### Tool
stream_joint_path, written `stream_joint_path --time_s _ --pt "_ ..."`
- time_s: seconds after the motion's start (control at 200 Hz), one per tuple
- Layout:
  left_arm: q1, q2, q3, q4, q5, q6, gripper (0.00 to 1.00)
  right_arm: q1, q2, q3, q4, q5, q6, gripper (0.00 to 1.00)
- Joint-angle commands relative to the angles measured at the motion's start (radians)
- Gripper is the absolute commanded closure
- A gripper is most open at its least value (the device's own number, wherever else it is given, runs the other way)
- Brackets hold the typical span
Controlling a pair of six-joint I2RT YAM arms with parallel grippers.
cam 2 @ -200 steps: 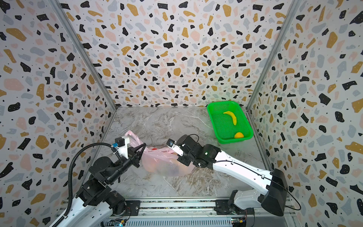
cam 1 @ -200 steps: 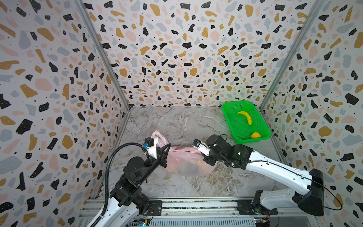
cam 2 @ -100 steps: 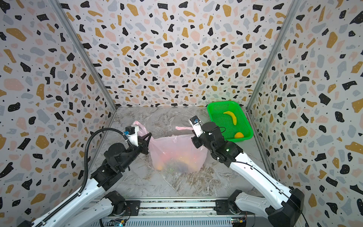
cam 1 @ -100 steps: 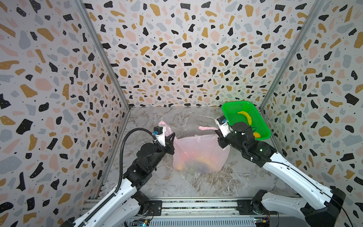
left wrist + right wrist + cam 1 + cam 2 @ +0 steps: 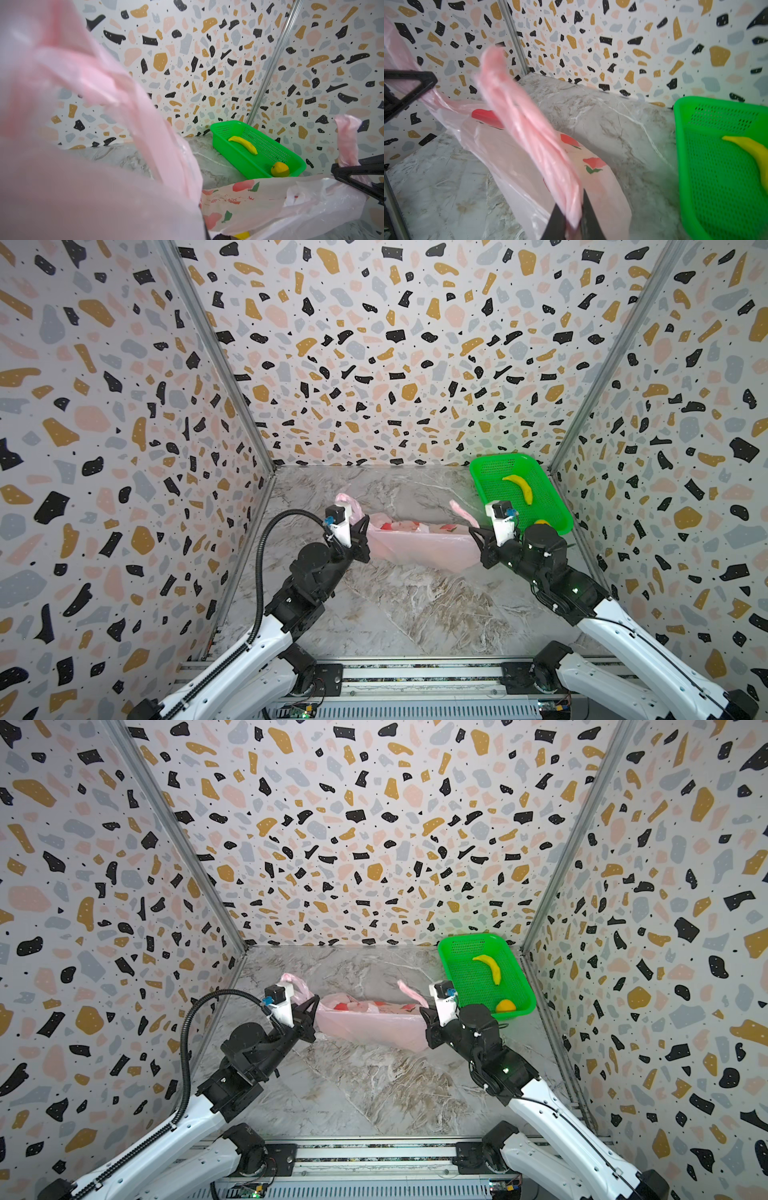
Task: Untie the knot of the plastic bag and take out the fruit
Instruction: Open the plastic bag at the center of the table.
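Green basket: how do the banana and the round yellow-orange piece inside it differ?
Shape: the banana is long and curved; the round piece is a compact ball.
Colour: the banana is plain yellow; the round piece leans towards orange.
Place: the banana lies around the middle of the green basket; the round piece sits at its near end.
Shared: both lie loose in the basket, outside the plastic bag.
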Motion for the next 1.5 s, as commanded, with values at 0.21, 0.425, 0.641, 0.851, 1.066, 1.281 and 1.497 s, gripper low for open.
stream_joint_path --time_s 0.21,0.425,0.641,0.851,1.066,1.281,1.497 --pt "0.021 -0.110 -0.093 -0.062 -0.065 -0.064 1.00 -0.037 -0.109 -0.184 -0.071 0.061 0.362 0.90" --pt "0.020 -0.162 -0.123 -0.060 0.009 -0.077 1.00 -0.036 -0.147 -0.166 -0.162 -0.063 0.303 0.70" --pt "0.001 -0.211 -0.153 -0.072 0.054 -0.124 1.00 -0.032 -0.024 0.150 -0.348 -0.130 0.054 0.34" --pt "-0.015 -0.241 -0.167 -0.069 0.047 -0.125 1.00 0.130 0.234 0.469 -0.433 -0.040 -0.170 0.29" --pt "-0.029 -0.234 -0.164 -0.072 0.068 -0.125 1.00 0.221 0.457 0.577 -0.416 -0.064 -0.280 0.19" --pt "-0.048 -0.238 -0.160 -0.084 0.071 -0.124 1.00 0.250 0.578 0.618 -0.400 -0.073 -0.325 0.07" --pt "-0.060 -0.243 -0.156 -0.088 0.062 -0.118 1.00 0.317 0.686 0.678 -0.475 -0.078 -0.392 0.00"
